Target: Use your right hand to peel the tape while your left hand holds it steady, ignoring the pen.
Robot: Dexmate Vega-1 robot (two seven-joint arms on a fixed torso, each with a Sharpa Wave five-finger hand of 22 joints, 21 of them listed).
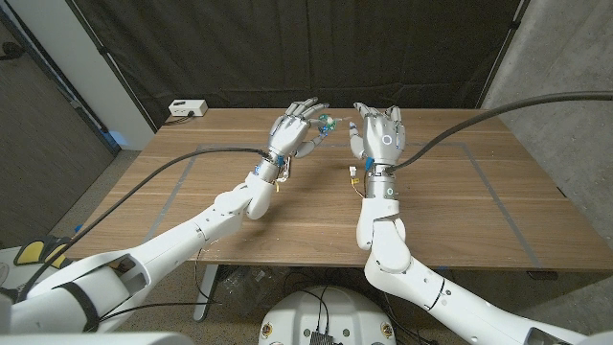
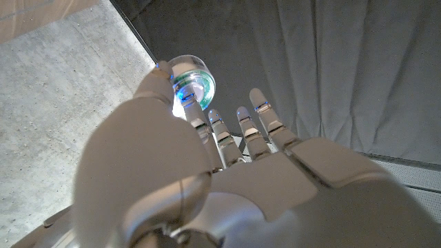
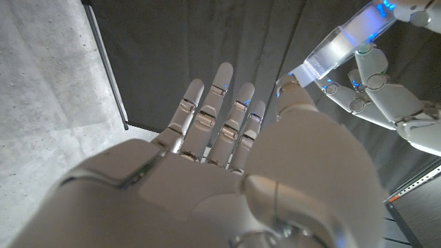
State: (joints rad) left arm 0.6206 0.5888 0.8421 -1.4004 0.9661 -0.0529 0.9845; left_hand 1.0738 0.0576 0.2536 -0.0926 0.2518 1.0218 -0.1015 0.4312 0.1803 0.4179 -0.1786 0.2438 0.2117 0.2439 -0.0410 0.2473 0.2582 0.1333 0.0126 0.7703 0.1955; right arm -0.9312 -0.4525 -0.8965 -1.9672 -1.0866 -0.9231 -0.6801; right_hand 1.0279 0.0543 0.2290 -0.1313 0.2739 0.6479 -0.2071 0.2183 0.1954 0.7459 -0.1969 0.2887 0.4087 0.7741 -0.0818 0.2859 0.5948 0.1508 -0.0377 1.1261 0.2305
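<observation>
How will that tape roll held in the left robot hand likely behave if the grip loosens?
The tape roll is round, so it would probably roll if dropped. It looks clear and glossy, so possibly slippery. The left robot hand pinches it at fingertips, suggesting it is light.

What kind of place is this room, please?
Probably a robot test lab, not a home: a black curtain hangs behind the wooden table, the walls are bare concrete, and the left hand holds the tape roll.
</observation>
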